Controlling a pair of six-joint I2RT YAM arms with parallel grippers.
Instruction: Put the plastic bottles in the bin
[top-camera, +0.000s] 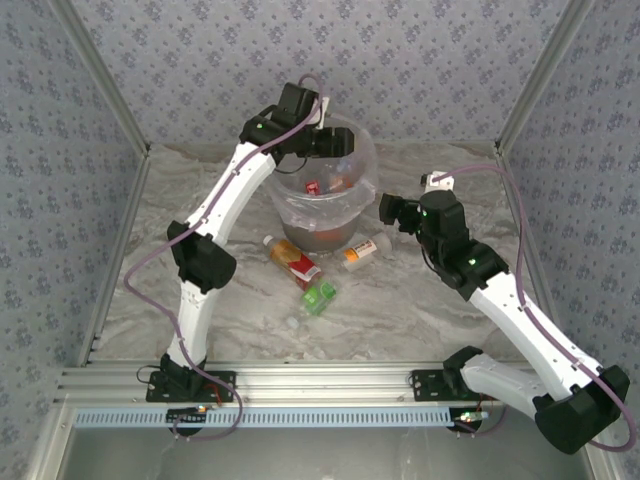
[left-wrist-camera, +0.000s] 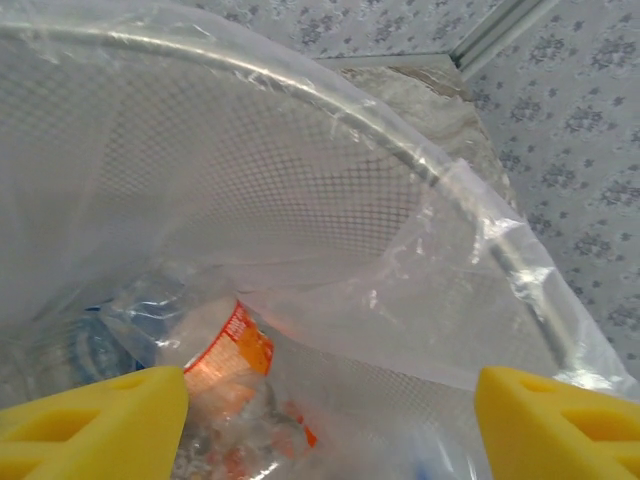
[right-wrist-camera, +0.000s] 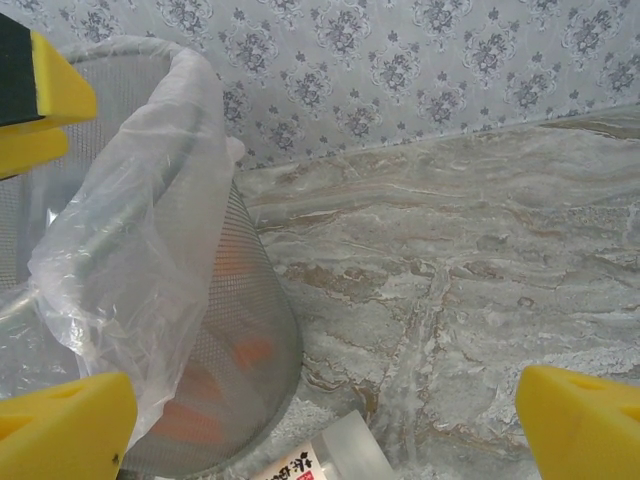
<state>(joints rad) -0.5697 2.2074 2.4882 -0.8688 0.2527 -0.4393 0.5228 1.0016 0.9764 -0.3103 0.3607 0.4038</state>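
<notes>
The bin (top-camera: 362, 165) stands at the back middle of the table, lined with a clear bag, and holds several bottles. My left gripper (top-camera: 337, 143) hovers over its mouth, open and empty (left-wrist-camera: 330, 432); below it lies an orange-labelled bottle (left-wrist-camera: 226, 352) inside the bag. My right gripper (top-camera: 387, 209) is open and empty beside the bin's right wall (right-wrist-camera: 240, 330), above the table (right-wrist-camera: 320, 432). On the table in front of the bin lie a red-labelled bottle (top-camera: 293, 259), a green-labelled bottle (top-camera: 320, 297) and an orange-labelled bottle (top-camera: 360, 250). A bottle's white end (right-wrist-camera: 335, 460) shows under my right gripper.
Patterned walls with metal corner posts (top-camera: 530, 90) close in the marble table (top-camera: 420, 300) on three sides. An aluminium rail (top-camera: 330, 380) runs along the near edge. The left gripper's yellow pad (right-wrist-camera: 45, 85) pokes in above the bin's rim.
</notes>
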